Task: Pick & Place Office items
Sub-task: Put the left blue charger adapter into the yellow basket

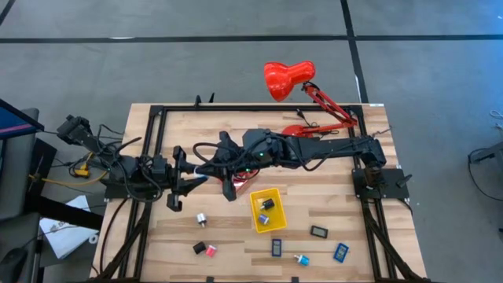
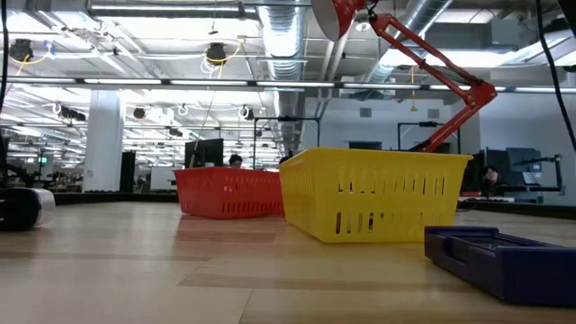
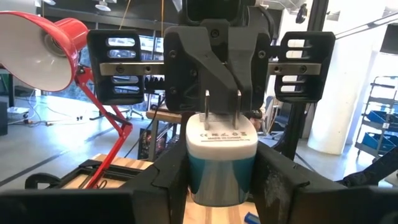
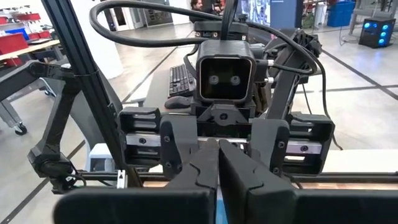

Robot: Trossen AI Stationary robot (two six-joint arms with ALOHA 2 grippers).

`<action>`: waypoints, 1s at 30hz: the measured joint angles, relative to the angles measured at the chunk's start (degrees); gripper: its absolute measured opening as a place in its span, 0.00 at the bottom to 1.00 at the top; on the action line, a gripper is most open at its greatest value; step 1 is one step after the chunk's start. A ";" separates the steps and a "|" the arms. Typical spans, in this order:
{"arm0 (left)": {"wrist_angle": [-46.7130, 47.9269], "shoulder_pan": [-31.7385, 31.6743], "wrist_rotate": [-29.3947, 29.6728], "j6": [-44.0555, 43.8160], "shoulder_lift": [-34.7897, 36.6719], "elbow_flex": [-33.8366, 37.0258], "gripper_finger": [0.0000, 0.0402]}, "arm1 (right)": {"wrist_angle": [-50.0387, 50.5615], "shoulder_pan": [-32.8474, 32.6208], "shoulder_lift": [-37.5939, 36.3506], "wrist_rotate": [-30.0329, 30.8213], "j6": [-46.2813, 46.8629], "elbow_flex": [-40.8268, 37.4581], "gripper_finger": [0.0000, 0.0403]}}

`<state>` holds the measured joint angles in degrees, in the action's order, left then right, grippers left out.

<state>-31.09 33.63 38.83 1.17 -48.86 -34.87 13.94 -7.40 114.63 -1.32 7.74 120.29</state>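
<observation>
A plug adapter [image 3: 222,146] with a white face, two metal prongs and a teal body sits between the fingers of my left gripper [image 3: 222,183], which is shut on it above the table's left middle [image 1: 196,177]. My right gripper [image 4: 219,167] reaches in from the table's right and faces the left one [image 1: 215,169]. Its fingers are shut, with their tips [image 3: 222,93] right at the prongs. Several small office items lie loose on the near part of the table, among them a white block [image 1: 202,219] and a blue piece [image 1: 340,251]. My left gripper pinches the adapter's teal body [image 3: 196,177] between its two fingers, one on each side. The fingers come about level from the table's left. The adapter is lifted clear, its prongs [image 3: 208,102] pointing away toward my right gripper. My right gripper's shut tips stand at the prongs; I cannot tell whether they touch.
A yellow tray [image 1: 255,214] holding two small pieces stands near the table's middle. A red tray [image 2: 229,193] sits behind it, mostly under my right arm. A red desk lamp [image 1: 289,79] stands at the far edge. A dark blue flat piece [image 2: 504,256] lies close to the low camera.
</observation>
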 joint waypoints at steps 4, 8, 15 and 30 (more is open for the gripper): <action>-0.25 0.00 0.24 -0.38 -0.02 0.00 0.50 | 0.11 0.02 0.07 0.12 -0.08 -0.02 0.00; -1.05 0.04 1.11 -1.64 0.07 -0.23 0.65 | 0.78 0.04 0.19 0.29 0.65 -0.13 0.00; -0.74 0.02 1.36 -1.25 1.20 -0.24 0.79 | 0.82 0.02 0.17 0.04 0.65 -0.15 0.00; 0.87 0.04 3.04 2.94 7.48 -0.13 0.83 | 19.70 -2.58 -7.55 2.58 0.06 -0.02 0.00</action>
<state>-30.22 33.67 41.87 4.10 -41.39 -35.00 33.64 -9.98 107.08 1.26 7.80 120.27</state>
